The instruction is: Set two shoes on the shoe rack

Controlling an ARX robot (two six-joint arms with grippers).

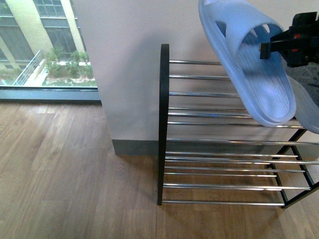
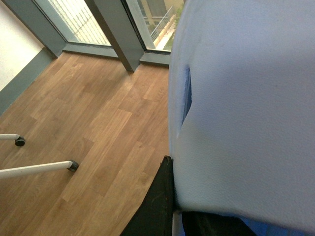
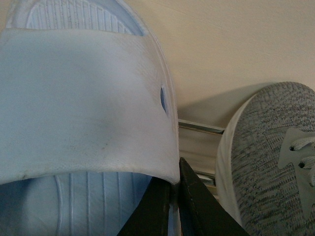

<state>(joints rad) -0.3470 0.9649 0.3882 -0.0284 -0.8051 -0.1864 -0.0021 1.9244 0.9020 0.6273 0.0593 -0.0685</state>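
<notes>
Right gripper (image 1: 266,48) pinching a pale blue slide sandal (image 1: 254,64) above the shoe rack (image 1: 164,124).
A grey sneaker (image 3: 270,162) lies beside it on the rack; the left gripper is closed.

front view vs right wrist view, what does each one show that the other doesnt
Only the front view shows the whole shoe rack, its black side end, the wooden floor, the window and the right gripper holding the slide sandal by its strap, tilted above the top bars. Only the right wrist view shows the laces of the grey knit sneaker, beside the sandal. Both share the pale blue sandal, the pale wall and chrome rack bars.
</notes>
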